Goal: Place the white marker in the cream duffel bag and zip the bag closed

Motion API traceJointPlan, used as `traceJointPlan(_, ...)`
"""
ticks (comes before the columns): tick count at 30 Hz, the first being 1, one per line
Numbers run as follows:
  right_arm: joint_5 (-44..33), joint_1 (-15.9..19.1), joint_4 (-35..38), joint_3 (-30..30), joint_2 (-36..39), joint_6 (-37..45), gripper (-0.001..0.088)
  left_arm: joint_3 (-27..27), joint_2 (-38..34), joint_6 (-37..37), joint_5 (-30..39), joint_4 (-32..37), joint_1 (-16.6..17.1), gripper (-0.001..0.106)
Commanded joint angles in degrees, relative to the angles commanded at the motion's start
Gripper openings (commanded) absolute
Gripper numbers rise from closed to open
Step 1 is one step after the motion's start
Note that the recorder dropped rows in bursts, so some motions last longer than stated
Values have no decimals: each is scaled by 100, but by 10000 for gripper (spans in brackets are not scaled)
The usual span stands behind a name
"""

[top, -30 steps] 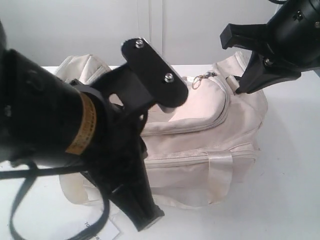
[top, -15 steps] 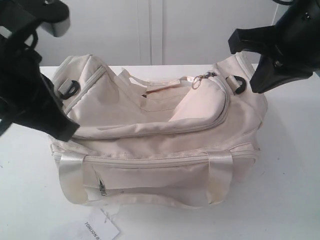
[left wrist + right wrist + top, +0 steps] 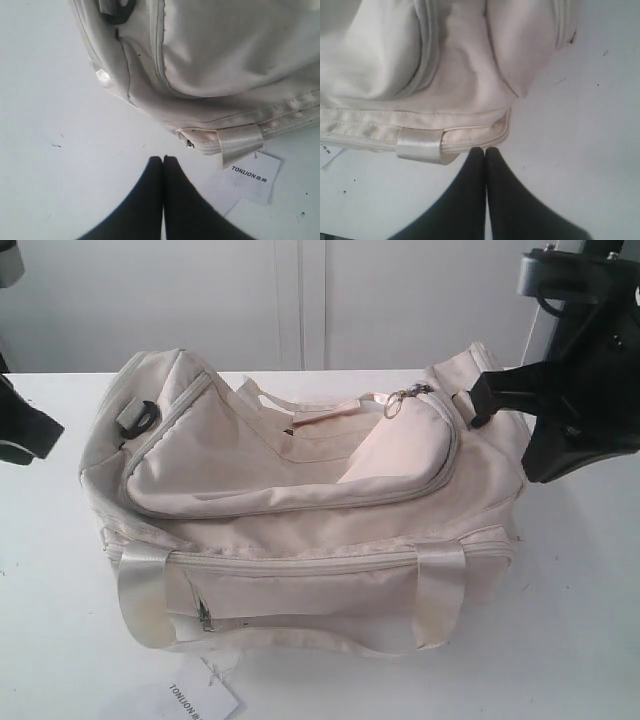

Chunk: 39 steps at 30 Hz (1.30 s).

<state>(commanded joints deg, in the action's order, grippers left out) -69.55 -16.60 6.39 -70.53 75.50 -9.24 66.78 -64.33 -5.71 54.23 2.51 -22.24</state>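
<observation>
The cream duffel bag (image 3: 300,500) lies on the white table, its curved zip flap flat, with the zip pull and ring (image 3: 402,400) at the flap's right end. The white marker is out of view in every frame. My left gripper (image 3: 163,159) is shut and empty, high over the table beside the bag's left end (image 3: 210,60). Only a black sliver of the left arm (image 3: 20,430) shows in the exterior view. My right gripper (image 3: 485,150) is shut and empty, just off the bag's right end (image 3: 470,75). The right arm (image 3: 580,390) hangs at the right edge.
A white printed paper tag (image 3: 200,700) lies on the table in front of the bag, and it shows as the tag (image 3: 255,175) in the left wrist view. Shiny strap handles (image 3: 440,590) hang down the bag's front. A white wall stands behind the table (image 3: 580,620).
The left arm has pulled back from over the bag to the far left edge, uncovering the bag. The right arm has shifted right and lower. Both grippers stay shut.
</observation>
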Motion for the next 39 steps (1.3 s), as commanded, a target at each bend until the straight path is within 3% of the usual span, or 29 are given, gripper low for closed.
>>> traceJointPlan(6,-10,262,82,0,-4,-23,0,-11,-33,63,36,-299,598,0)
traceJointPlan(16,-42,703,116,0,-4,20,0,-11,-75,235,50,-444,1179,0)
traceJointPlan(20,-42,867,129,0,-4,114,0,-11,-287,514,128,-837,1349,0)
traceJointPlan(39,-42,932,19,0,-4,166,0,-11,-515,571,-122,-797,1361,0)
